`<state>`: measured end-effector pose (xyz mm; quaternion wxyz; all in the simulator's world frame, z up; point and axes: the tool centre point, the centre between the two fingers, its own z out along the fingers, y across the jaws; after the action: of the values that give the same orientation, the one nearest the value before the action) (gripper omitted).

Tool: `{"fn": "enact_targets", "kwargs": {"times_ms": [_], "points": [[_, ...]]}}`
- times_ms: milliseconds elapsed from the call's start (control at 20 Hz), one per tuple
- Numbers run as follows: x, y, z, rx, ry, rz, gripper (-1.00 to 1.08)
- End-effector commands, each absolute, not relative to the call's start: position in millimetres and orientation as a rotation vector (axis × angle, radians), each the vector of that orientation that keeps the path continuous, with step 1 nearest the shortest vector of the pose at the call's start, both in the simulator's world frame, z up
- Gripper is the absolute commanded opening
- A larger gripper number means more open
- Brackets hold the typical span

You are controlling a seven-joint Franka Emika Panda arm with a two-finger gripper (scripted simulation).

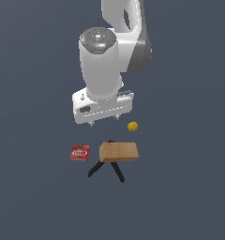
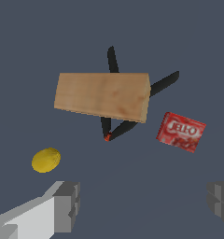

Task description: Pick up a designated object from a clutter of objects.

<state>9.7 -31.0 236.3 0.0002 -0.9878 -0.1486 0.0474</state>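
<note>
Plain dark grey tabletop (image 1: 189, 197); red box (image 1: 80, 153) lies flat just beside the wooden block (image 1: 118, 152), which rests on the black V-shaped tool (image 1: 118, 171); pincer (image 2: 144, 203) hangs above, spread and empty; approach step; next, centre over the box and descend.

exterior high, wrist downward, both see clutter (image 1: 107, 157)
</note>
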Motion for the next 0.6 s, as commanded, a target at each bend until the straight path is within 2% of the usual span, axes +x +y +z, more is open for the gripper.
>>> {"fn": "enact_targets", "kwargs": {"times_ms": [0, 550], "points": [[13.5, -39.4, 227.2, -3.092, -0.567, 0.149, 1.0], [27.2, -74.2, 187.1, -2.995, -0.995, 0.149, 1.0]]}}
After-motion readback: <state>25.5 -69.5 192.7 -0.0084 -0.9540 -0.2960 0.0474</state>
